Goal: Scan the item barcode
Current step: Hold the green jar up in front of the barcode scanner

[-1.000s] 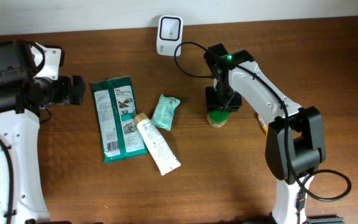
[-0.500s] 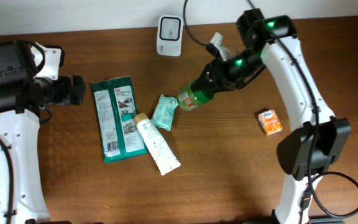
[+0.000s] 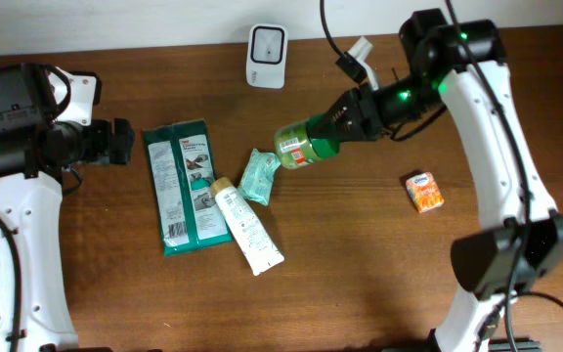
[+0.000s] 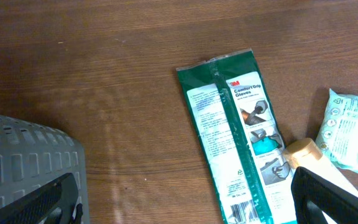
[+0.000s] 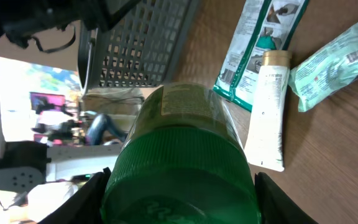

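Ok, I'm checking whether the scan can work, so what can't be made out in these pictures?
Barcode on the green bottle: overhead, the label is too small; right wrist, the green lid fills the view.
White tube: left wrist, only the cap end shows, the rest behind the right finger.
Orange box: overhead, print too small to read.
Grey basket: left wrist, cut off by the bottom-left corner.

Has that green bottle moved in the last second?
Yes. The green bottle, now held sideways in the right gripper, has been lifted off the wood and carried left, ending nearer the white scanner.
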`<action>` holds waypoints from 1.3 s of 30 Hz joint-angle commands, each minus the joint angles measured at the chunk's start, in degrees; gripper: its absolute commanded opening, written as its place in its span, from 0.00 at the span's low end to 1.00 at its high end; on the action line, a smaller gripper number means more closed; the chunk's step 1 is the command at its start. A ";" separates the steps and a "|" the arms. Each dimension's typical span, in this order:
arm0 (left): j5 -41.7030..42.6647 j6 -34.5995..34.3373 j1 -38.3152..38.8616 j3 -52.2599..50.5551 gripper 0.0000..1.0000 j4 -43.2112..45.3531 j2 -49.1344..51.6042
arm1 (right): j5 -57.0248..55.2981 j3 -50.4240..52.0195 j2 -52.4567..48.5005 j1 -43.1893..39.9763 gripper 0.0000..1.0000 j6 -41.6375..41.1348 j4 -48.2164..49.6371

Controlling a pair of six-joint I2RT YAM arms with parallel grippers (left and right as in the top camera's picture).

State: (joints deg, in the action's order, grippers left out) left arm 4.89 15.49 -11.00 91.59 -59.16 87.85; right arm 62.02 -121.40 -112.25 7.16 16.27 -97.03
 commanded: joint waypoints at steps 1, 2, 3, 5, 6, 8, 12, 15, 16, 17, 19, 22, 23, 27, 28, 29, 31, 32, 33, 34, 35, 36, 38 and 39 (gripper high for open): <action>0.20 0.90 -0.15 0.50 0.99 0.07 -0.33 | -3.82 -1.42 8.11 -0.04 0.35 -1.84 -0.07; 0.20 0.90 -0.15 0.50 0.99 0.04 -0.33 | -5.66 -1.42 8.98 0.02 0.35 -1.84 0.17; 0.20 0.90 -0.15 0.50 0.99 0.07 -0.33 | -7.91 -1.42 9.62 0.37 0.35 -2.05 0.55; 0.20 0.90 -0.15 0.50 0.99 0.04 -0.33 | -16.52 -1.42 10.21 2.34 0.33 -5.86 3.48; 0.20 0.90 -0.15 0.50 0.99 0.04 -0.33 | -20.06 -1.40 10.19 3.56 0.32 -7.17 5.03; 0.20 0.90 -0.15 0.50 0.99 0.04 -0.33 | -34.45 -1.40 8.87 8.96 0.30 -11.91 12.70; 0.17 0.90 -0.15 0.50 0.99 0.07 -0.33 | -56.72 -1.40 4.42 16.74 0.30 -13.77 25.90; 0.20 0.90 -0.15 0.50 0.99 0.04 -0.33 | -71.52 -1.40 -1.44 20.81 0.23 -11.74 41.07; 0.20 0.90 -0.15 0.50 0.99 0.07 -0.33 | -74.23 -1.40 -3.45 21.44 0.23 -9.68 46.66; 0.20 0.90 -0.15 0.50 0.99 0.04 -0.33 | -75.93 -1.40 -5.31 21.77 0.30 -7.93 51.69; 0.20 0.90 -0.15 0.50 0.99 0.07 -0.33 | -77.99 -1.40 -9.33 21.73 0.31 -3.78 62.31; 0.20 0.90 -0.15 0.50 0.99 0.07 -0.33 | -78.90 -1.40 -15.17 21.16 0.37 4.26 76.96; 0.20 0.90 -0.15 0.50 0.99 0.04 -0.33 | -79.28 -1.40 -16.76 20.92 0.37 6.78 81.13; 0.20 0.90 -0.15 0.50 0.99 0.04 -0.33 | -79.23 -1.40 -23.32 19.78 0.36 21.55 97.07; 0.17 0.90 -0.15 0.50 0.99 0.04 -0.33 | -79.25 -1.40 -24.76 19.45 0.36 25.33 97.72; 0.20 0.90 -0.15 0.50 0.99 0.04 -0.33 | -79.52 -1.40 -25.20 19.32 0.36 26.01 97.48; 0.20 0.90 -0.15 0.50 0.99 0.04 -0.33 | -79.67 -1.40 -25.75 18.82 0.34 26.40 96.56; 0.20 0.90 -0.15 0.50 0.99 0.04 -0.33 | -79.65 -1.40 -25.77 18.62 0.34 26.40 96.41; 0.20 0.90 -0.15 0.50 0.99 0.07 -0.33 | -79.65 -1.40 -25.77 18.49 0.33 26.56 96.45; 0.20 0.90 -0.15 0.50 0.99 0.04 -0.33 | -79.62 -1.40 -25.75 18.45 0.33 27.08 96.52; 0.20 0.90 -0.15 0.50 0.99 0.04 -0.33 | -79.62 -1.40 -25.75 18.36 0.34 27.47 96.63; 0.20 0.90 -0.15 0.50 0.99 0.07 -0.33 | -79.62 -1.40 -25.73 18.34 0.33 27.45 96.63; 0.20 0.90 -0.15 0.50 0.99 0.04 -0.33 | -79.19 -1.40 -25.33 18.32 0.34 27.41 96.48; 0.20 0.90 -0.15 0.50 0.99 0.04 -0.33 | -79.14 -1.40 -24.92 18.34 0.34 27.10 96.41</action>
State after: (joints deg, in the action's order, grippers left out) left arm 4.89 15.49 -11.00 91.59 -59.13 87.85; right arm -16.71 -121.71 -139.04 25.63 43.07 -1.37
